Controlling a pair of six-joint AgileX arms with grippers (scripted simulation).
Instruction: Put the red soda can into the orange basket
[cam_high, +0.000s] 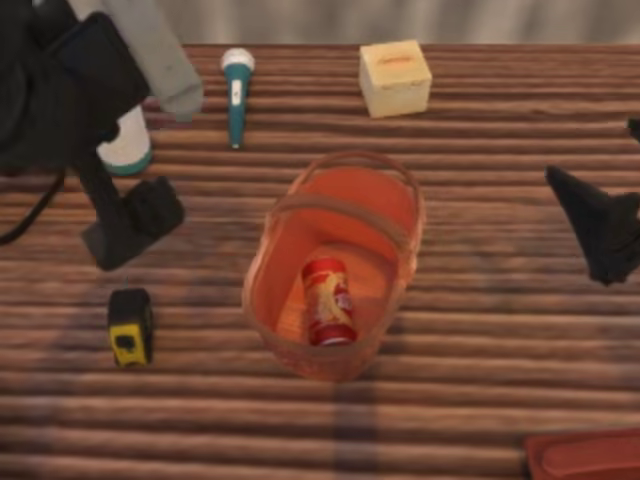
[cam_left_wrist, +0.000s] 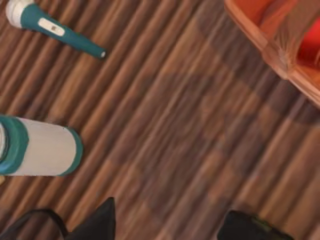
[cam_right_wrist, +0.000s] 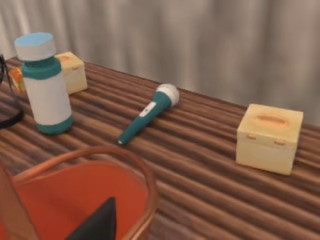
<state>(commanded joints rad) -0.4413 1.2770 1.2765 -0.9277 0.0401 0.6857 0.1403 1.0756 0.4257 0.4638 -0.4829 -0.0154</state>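
Note:
The red soda can (cam_high: 328, 300) lies on its side on the floor of the orange basket (cam_high: 262, 262), under the arched handle, at the table's middle. My left gripper (cam_high: 135, 225) is open and holds nothing. It hangs over bare table to the left of the basket, well apart from it. In the left wrist view one dark fingertip (cam_left_wrist: 106, 222) shows, and the basket's rim (cam_left_wrist: 260, 37) is far off. My right gripper (cam_high: 600, 235) is parked open at the right side, with one fingertip (cam_right_wrist: 106, 220) seen against the basket (cam_right_wrist: 145, 185).
A white bottle with teal bands (cam_high: 128, 148) stands at the back left beside my left arm. A teal microphone (cam_high: 237, 95) and a pale yellow box (cam_high: 394, 77) lie along the back. A black-and-yellow tape measure (cam_high: 130, 328) sits front left, and a dark-red tray (cam_high: 585, 455) front right.

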